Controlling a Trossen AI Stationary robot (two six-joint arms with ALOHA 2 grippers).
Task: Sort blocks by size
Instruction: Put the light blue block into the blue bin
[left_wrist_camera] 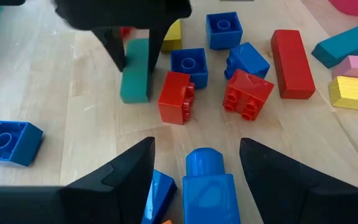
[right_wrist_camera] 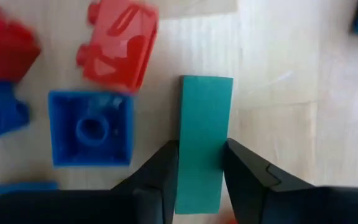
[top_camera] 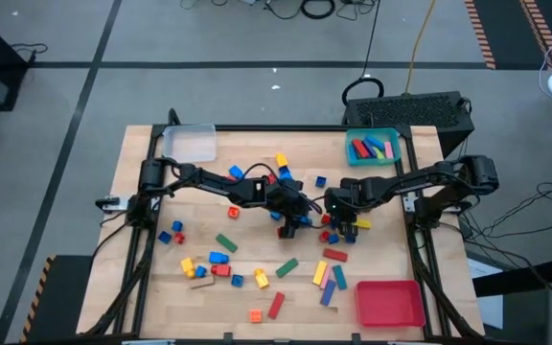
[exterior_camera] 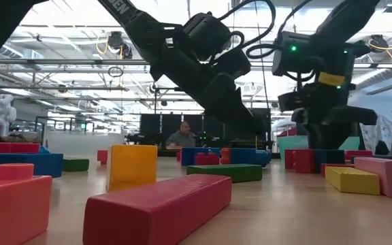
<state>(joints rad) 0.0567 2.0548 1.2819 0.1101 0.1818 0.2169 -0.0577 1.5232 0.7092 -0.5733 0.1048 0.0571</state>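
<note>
Many coloured blocks lie scattered over the wooden table (top_camera: 142, 287). At the table's middle my right gripper (right_wrist_camera: 202, 165) points down, shut on a teal bar (right_wrist_camera: 204, 118) that lies flat on the wood; the left wrist view shows this bar (left_wrist_camera: 135, 78) too. Just left of it my left gripper (left_wrist_camera: 194, 168) slants down and is open. A blue brick (left_wrist_camera: 207, 186) stands between its fingers with a gap on each side. In the high view my left gripper (top_camera: 298, 222) and my right gripper (top_camera: 337, 213) are close together. My right gripper pinches the teal bar's two long sides (right_wrist_camera: 202, 155) between its two fingers, near the middle of the bar. The fingers come from above, pointing down, and lie across the bar. The bar lies flat on the table.
Red bricks (left_wrist_camera: 176, 96) and blue bricks (left_wrist_camera: 189, 65) crowd around the teal bar, with a red bar (left_wrist_camera: 293, 62) beyond. A teal tray (top_camera: 372, 147) with blocks stands far right, a clear tray (top_camera: 190, 144) far left, a red tray (top_camera: 389, 302) near right.
</note>
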